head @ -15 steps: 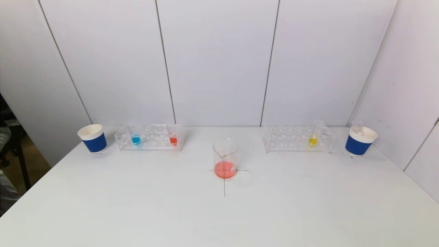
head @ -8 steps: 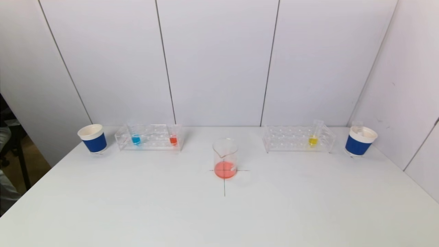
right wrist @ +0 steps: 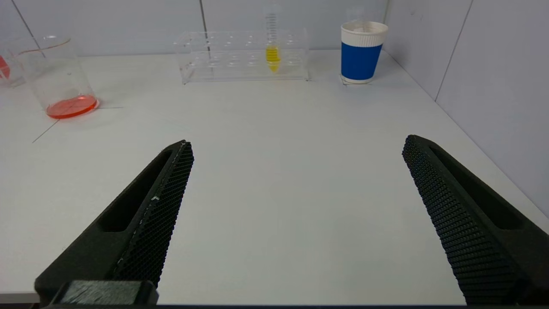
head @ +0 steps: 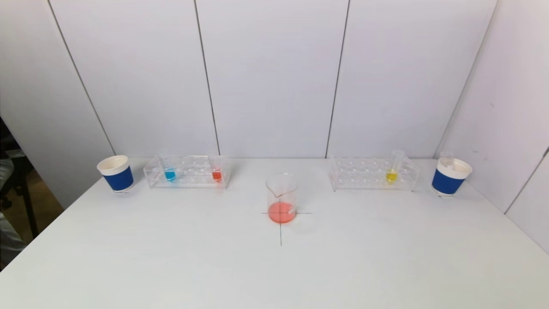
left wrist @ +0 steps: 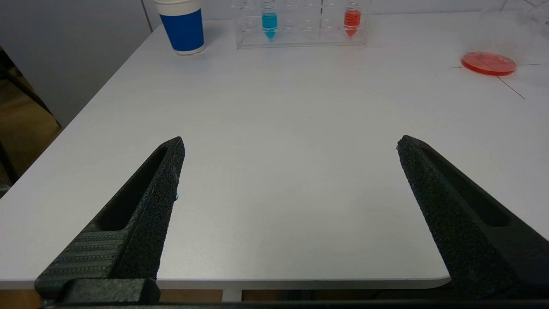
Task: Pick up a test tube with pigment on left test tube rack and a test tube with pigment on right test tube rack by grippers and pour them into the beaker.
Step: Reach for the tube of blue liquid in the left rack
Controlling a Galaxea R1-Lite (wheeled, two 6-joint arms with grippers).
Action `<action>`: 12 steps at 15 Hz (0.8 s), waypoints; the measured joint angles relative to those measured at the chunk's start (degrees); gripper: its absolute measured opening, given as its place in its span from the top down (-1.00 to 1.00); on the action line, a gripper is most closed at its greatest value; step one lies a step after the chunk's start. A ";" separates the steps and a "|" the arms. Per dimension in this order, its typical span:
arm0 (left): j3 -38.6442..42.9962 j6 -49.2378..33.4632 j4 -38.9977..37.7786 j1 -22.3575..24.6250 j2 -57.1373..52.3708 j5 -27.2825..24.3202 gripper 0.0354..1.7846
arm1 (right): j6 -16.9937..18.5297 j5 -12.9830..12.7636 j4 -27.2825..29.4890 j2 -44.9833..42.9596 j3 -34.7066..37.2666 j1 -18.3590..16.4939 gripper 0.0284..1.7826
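The left clear rack (head: 186,172) at the back left holds a blue-pigment tube (head: 170,174) and a red-pigment tube (head: 217,175); both show in the left wrist view, blue (left wrist: 269,19) and red (left wrist: 352,18). The right clear rack (head: 372,173) holds a yellow-pigment tube (head: 391,175), also in the right wrist view (right wrist: 272,53). A glass beaker (head: 282,198) with red-orange liquid stands at the table's centre on a cross mark. My left gripper (left wrist: 289,146) and right gripper (right wrist: 297,146) are open and empty over the table's near edge, out of the head view.
A blue-and-white paper cup (head: 116,173) stands left of the left rack. Another cup (head: 450,176) stands right of the right rack, by the right wall, with a clear tube top showing in it. White panel walls close the back and right.
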 joint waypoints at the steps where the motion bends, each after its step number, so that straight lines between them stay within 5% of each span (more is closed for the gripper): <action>1: 0.00 -0.02 0.00 0.00 0.00 0.00 -0.94 | 0.00 0.00 0.00 0.00 0.00 0.00 -0.99; 12: 0.00 -0.06 0.00 0.00 0.00 -0.02 -0.94 | 0.01 0.00 0.00 -0.02 0.00 0.02 -0.99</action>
